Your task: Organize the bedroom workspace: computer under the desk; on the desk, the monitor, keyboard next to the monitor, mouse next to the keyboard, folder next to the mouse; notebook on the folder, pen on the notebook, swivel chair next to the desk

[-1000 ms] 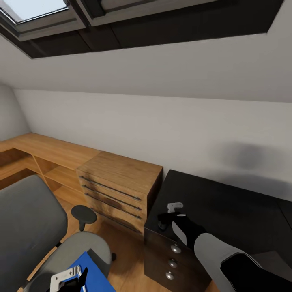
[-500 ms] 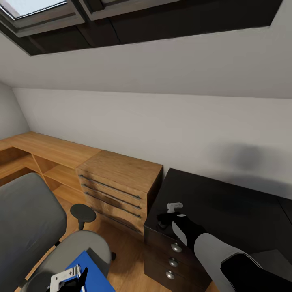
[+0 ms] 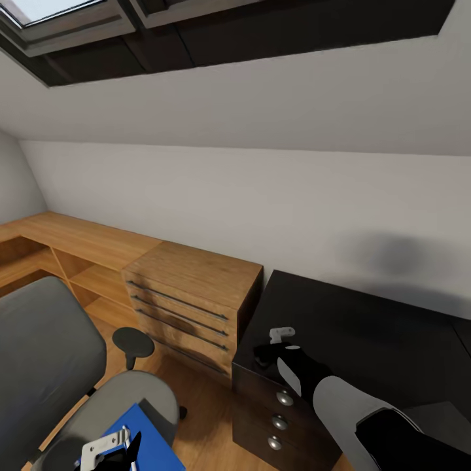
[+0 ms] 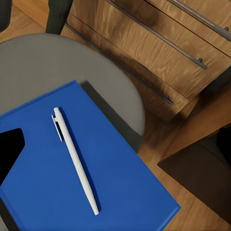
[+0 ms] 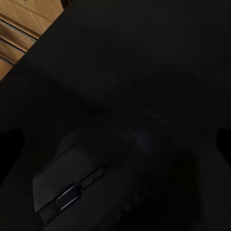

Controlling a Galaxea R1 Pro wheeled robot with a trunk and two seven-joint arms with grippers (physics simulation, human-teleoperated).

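The blue folder (image 3: 149, 437) lies on the grey seat of the swivel chair (image 3: 49, 353). The white pen (image 4: 74, 159) rests on the folder (image 4: 115, 192). My left gripper (image 3: 110, 451) hovers open just above them, with one dark fingertip (image 4: 9, 149) over the folder's edge. My right gripper (image 3: 275, 345) is over the left corner of the black desk (image 3: 373, 340). It stands open above the dark mouse (image 5: 96, 185), which lies on the desk top (image 5: 144, 57). The monitor, keyboard, computer and notebook are out of view.
A light wooden drawer unit (image 3: 190, 294) stands between the chair and the desk, with low wooden shelving (image 3: 59, 248) running left along the wall. Black desk drawers with silver knobs (image 3: 281, 418) face me. A sloped ceiling with skylights hangs overhead.
The whole picture has drifted slightly, so the camera has moved. Both arms, the folder, the pen and the mouse keep their places.
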